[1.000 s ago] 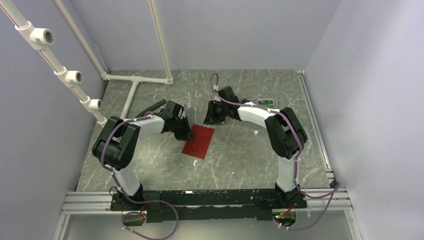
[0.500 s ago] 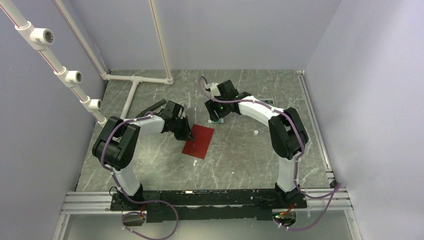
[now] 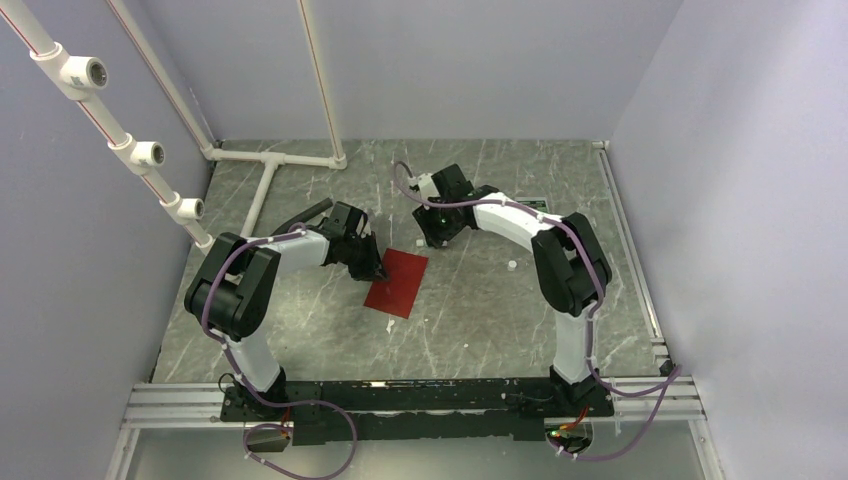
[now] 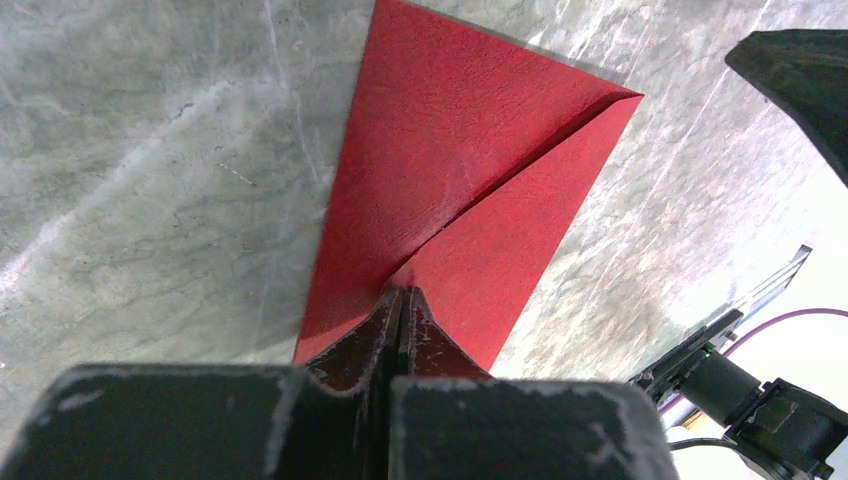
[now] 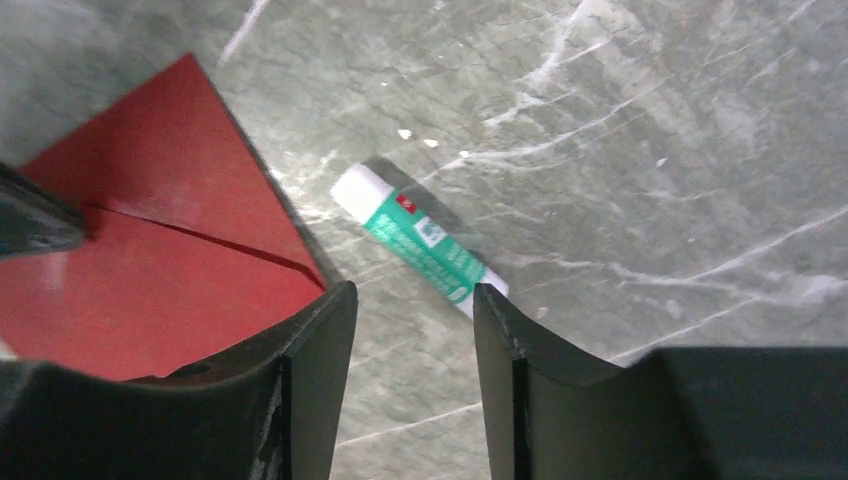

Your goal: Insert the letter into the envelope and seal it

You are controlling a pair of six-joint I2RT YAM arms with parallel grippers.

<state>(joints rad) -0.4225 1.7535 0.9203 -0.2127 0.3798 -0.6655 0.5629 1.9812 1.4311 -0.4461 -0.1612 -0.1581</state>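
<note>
The dark red envelope (image 3: 399, 283) lies flat on the table with its pointed flap folded down onto its body (image 4: 450, 170). My left gripper (image 4: 405, 292) is shut, and its tips press on the envelope at the flap's point (image 3: 379, 272). My right gripper (image 5: 412, 290) hovers open just behind the envelope's far corner (image 5: 150, 250), with nothing between its fingers. The letter is out of view.
A white-and-green glue stick (image 5: 420, 238) lies on the table just beyond the right fingertips, beside the envelope's corner. A white pipe frame (image 3: 270, 158) stands at the back left. Small white scraps (image 3: 511, 265) dot the marbled table.
The right gripper has opened and swung a little to the right, away from the envelope's far corner. The left gripper and the envelope have not moved.
</note>
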